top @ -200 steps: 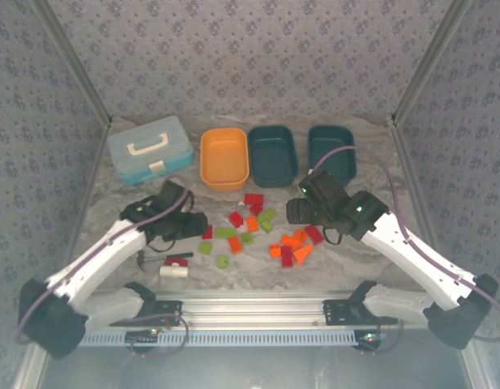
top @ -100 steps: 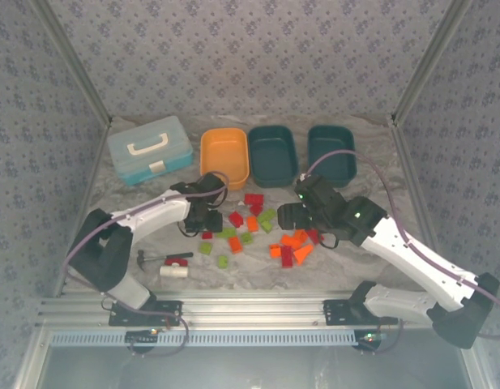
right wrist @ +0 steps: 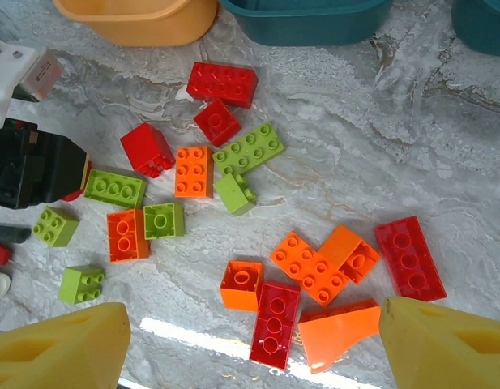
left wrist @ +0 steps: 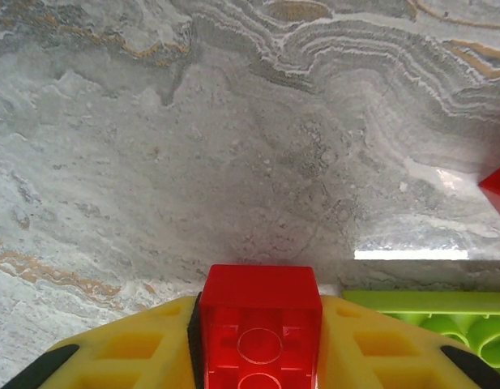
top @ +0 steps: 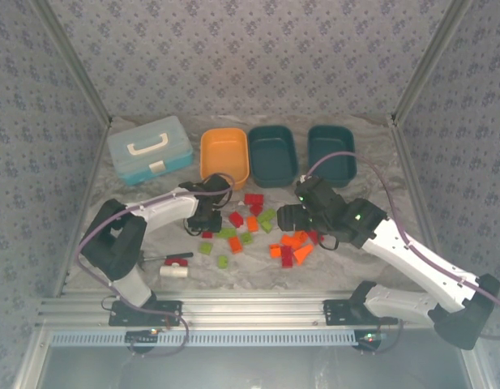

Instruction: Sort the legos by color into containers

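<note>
Pinching a red brick (left wrist: 262, 312), left pincer (top: 206, 220) near the orange tub (top: 225, 183).
Right pincer (right wrist: 251, 312) spread above loose bricks (right wrist: 308, 267), right of that tub.

readable text: none | red brick (left wrist: 260, 340) clamped in the left gripper (left wrist: 260, 306): plain rings were seen on its studs, no lettering could be read | legos (right wrist: 193, 170) under the right gripper (right wrist: 250, 312): no marks were made out | containers (right wrist: 136, 20) and light blue case (top: 148, 150) beyond both grippers: no labels were made out
</note>
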You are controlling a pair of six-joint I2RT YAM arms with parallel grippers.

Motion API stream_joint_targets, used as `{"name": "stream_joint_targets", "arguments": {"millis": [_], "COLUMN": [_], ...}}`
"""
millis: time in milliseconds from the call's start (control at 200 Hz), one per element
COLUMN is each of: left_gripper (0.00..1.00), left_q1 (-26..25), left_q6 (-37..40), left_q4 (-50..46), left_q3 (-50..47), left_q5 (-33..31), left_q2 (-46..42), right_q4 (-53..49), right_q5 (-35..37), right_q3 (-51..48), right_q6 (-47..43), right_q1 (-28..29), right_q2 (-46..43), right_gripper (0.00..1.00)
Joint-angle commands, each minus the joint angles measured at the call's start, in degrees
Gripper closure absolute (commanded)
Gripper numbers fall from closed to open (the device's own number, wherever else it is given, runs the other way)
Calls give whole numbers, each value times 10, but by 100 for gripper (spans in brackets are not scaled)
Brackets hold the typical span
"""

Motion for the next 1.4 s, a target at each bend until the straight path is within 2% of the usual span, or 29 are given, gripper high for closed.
{"name": "stream_joint_targets", "arguments": {"millis": [0, 145, 285, 415, 530, 734, 1039, 1219, 1394], "left_gripper": [64, 71, 73, 73, 73, 73, 75, 76, 75], "left_q1": [-5, -9, -21, -25, -16, 38, 107, 124, 124], "left_q6": [3, 2, -3, -1, 17, 71, 120, 123, 122], "left_q4": [0, -4, -27, -64, -93, -108, -146, -185, -183], "left_q3": [2, 6, 24, 79, 164, 321, 557, 639, 641], "left_q5": [-14, -23, -48, -61, -56, -39, -25, -13, -11], "left_q2": [14, 19, -7, -53, -49, 58, 277, 362, 377], "right_q4": [7, 8, 7, 13, 34, 57, 49, 25, 3], "right_q5": [-4, -5, -5, 1, -2, -11, 3, 11, 23], "right_q3": [-2, -2, -1, -4, -13, -12, -27, -45, -69], "right_q6": [9, 8, 9, 8, 7, 23, 40, 69, 97], "right_q1": [4, 3, 3, 4, 3, 8, 16, 16, 16], "right_q2": [1, 2, 0, -10, -13, -16, -42, -44, -47], "right_gripper": [17, 17, 18, 18, 18, 19, 19, 19, 20]}}
